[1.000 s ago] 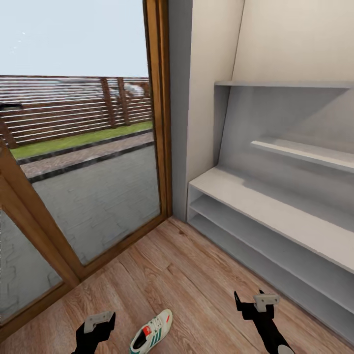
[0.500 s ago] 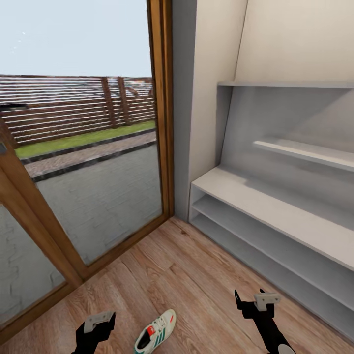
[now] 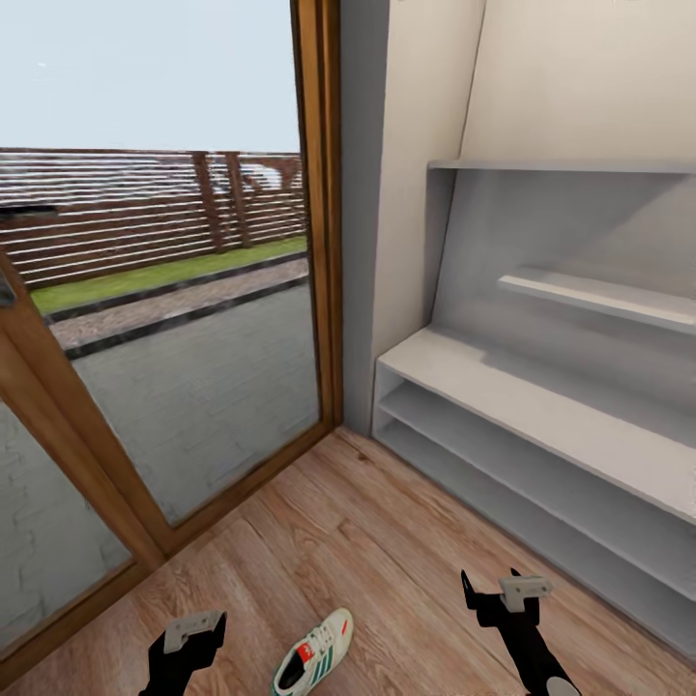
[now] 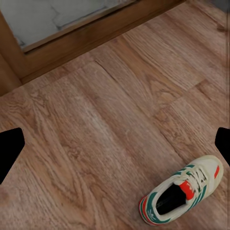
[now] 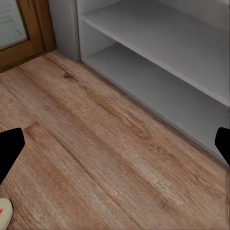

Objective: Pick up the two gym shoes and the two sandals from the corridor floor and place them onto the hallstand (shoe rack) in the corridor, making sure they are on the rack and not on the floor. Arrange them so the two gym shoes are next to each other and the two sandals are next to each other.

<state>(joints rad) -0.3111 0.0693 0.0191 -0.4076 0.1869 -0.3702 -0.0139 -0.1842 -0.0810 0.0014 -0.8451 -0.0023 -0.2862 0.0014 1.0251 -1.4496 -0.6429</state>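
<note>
one gym shoe [image 3: 313,654] is lying upright on the corridor floor [image 3: 367,541], between my arms and nearer my left gripper [image 3: 190,640]. both my grippers, the right gripper [image 3: 495,597] too, are hanging wide open and empty. i am judging the shoe light and soft-sided, so i am planning to pinch across the firmer heel collar.

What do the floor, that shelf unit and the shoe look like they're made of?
Floor: wood planks, visible grain, matte.
Shelf unit: smooth pale grey-white panels, probably painted board.
Gym shoe: cream upper, perhaps leather or synthetic, green stripes, white laces.
</note>
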